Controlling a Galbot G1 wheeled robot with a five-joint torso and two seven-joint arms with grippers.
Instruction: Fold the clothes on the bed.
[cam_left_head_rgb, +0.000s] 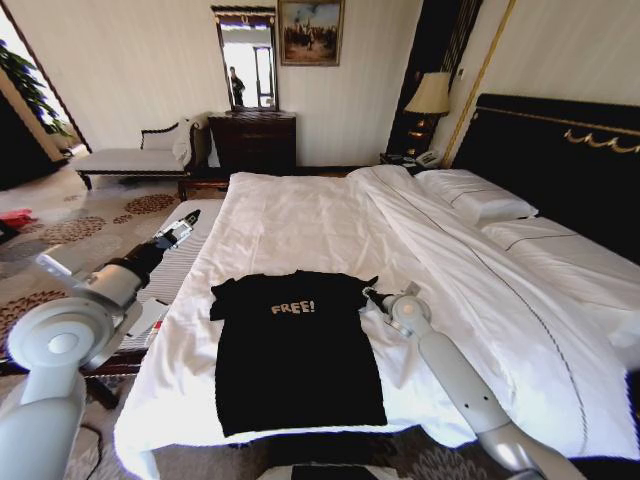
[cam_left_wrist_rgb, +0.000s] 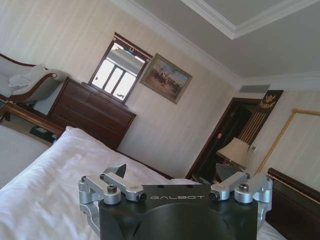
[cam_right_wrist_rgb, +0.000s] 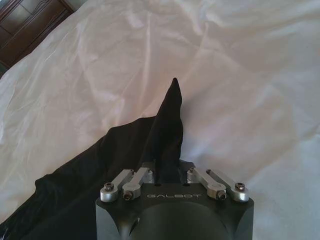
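Note:
The clothes are one black T-shirt (cam_left_head_rgb: 295, 355) with light tan "FREE!" lettering, lying flat and face up near the foot of the bed (cam_left_head_rgb: 300, 215). My right gripper (cam_left_head_rgb: 372, 296) is at the shirt's right sleeve and is closing on it. In the right wrist view the sleeve fabric (cam_right_wrist_rgb: 167, 125) stands up in a point from between the fingers of the right gripper (cam_right_wrist_rgb: 167, 172). My left gripper (cam_left_head_rgb: 184, 226) hangs in the air off the bed's left side, away from the shirt. In the left wrist view the left gripper (cam_left_wrist_rgb: 170, 172) is open with nothing in it.
White pillows (cam_left_head_rgb: 480, 198) and a black headboard (cam_left_head_rgb: 560, 160) lie along the right. A striped bench (cam_left_head_rgb: 175, 265) stands beside the bed on the left. A dresser (cam_left_head_rgb: 252, 140), a chaise (cam_left_head_rgb: 130, 158) and a lamp (cam_left_head_rgb: 430, 95) stand against the far wall.

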